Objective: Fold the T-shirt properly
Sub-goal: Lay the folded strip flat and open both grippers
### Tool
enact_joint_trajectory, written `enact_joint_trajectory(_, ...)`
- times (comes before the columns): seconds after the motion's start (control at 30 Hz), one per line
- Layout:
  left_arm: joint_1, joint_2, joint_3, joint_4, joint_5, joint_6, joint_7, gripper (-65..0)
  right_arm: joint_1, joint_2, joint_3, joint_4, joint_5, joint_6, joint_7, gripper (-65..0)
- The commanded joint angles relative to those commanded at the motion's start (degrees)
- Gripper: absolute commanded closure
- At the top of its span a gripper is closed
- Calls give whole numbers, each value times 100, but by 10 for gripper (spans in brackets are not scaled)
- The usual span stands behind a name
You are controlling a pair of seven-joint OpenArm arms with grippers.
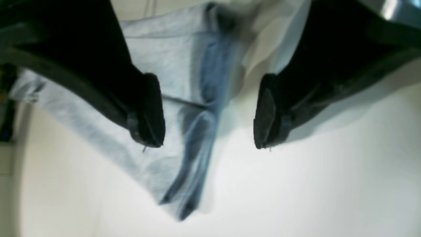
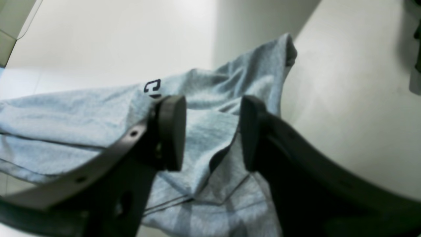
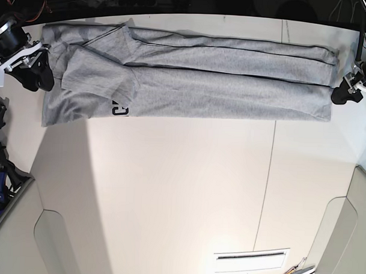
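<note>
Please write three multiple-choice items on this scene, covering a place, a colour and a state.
1. Where in the base view does the black lettering on the light grey cotton T-shirt show?
A) Toward the shirt's left end
B) At its right end
C) At its middle

2. What colour are the fingers of the left end effector?
A) White
B) Black
C) Red

3. How is the right end effector?
A) Shut on a sleeve
B) Shut on nothing
C) Open

Key:
1 A: the base view shows the lettering at the lower edge, well left of the shirt's middle.
2 B: both fingers look black in the left wrist view.
3 C: the right wrist view shows a gap between its fingertips, with fabric visible through it.
</note>
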Motion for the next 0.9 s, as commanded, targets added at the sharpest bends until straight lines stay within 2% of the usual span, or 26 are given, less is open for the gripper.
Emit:
enact_joint_trajectory(0.17,15,136,487,0,-37,0,120,-458,0,0,0,0,0,0,-17,-270)
enact_joint_trajectory(0.3,114,98,570,2,-225,0,498,-458,0,0,0,0,0,0,-17,-270)
enact_joint_trajectory(0.43,468,76,570,2,-293,0,481,-455,2,0,0,0,42,0,-15,-270)
enact_joint_trajectory(0.5,557,79,570,2,-291,0,313,-442,2,0,0,0,50,0,-13,-270)
enact_joint_trajectory(0.53,555,90,570,2,-282,0,275,-404,0,0,0,0,63,0,-13,-270)
enact_joint_trajectory(0.57,551,96,570,2,-280,0,275,-332,2,0,0,0,76,0,-15,-270)
enact_joint_trajectory(0.63,551,92,570,2,-289,0,275,-143,2,0,0,0,85,2,-15,-270)
enact_joint_trajectory(0.7,546,90,570,2,-278,0,264,-25,2,0,0,0,87,0,-15,-270)
enact_joint_trajectory(0.73,544,90,570,2,-245,0,197,0,2,0,0,0,87,0,-15,-270)
enact_joint_trajectory(0.9,374,87,570,52,463,0,-267,0,0,0,0,0,87,0,-13,-270)
